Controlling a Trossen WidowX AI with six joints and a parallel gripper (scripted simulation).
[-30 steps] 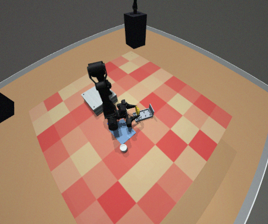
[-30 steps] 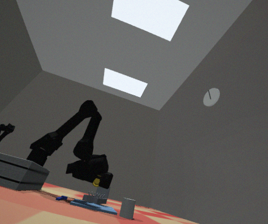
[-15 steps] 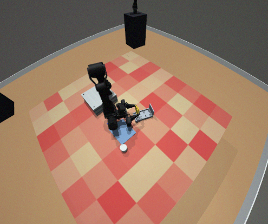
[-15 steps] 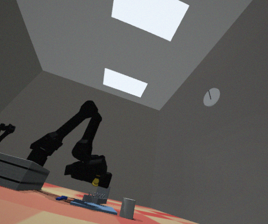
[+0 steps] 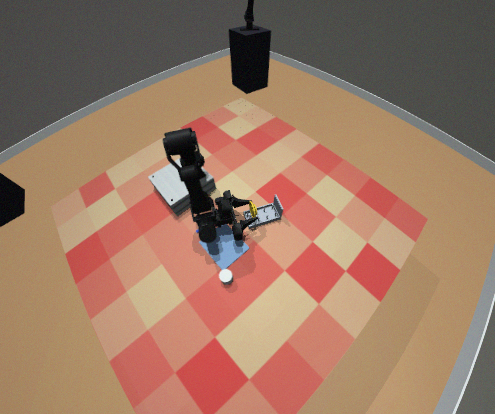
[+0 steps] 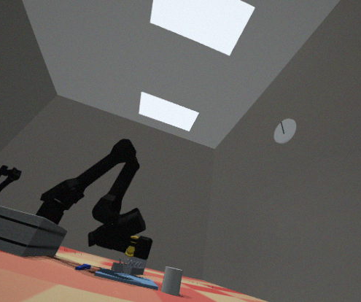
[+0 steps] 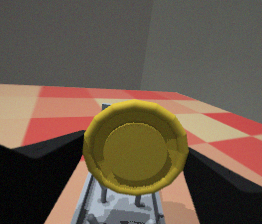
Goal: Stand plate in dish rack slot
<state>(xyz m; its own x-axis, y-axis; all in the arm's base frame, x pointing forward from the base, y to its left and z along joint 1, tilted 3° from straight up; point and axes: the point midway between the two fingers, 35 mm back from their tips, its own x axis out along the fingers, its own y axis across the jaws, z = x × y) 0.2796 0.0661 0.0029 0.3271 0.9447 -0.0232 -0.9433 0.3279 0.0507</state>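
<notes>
A black robot arm reaches down over a red and cream checkered surface. Its end effector is clamped on a yellow plate, gripping it by opposite edges, so the two black fingers stand fairly far apart at the plate's width. In the wrist view the plate stands upright on its edge, its round face turned toward the camera. Directly beneath it lies the grey dish rack, with thin upright rails rising just under the plate's lower rim; whether the rim touches them cannot be told. From the top view, the plate sits over the near end of the rack. A blue mat lies beside the rack, and a small white cup stands nearby on the surface.
</notes>
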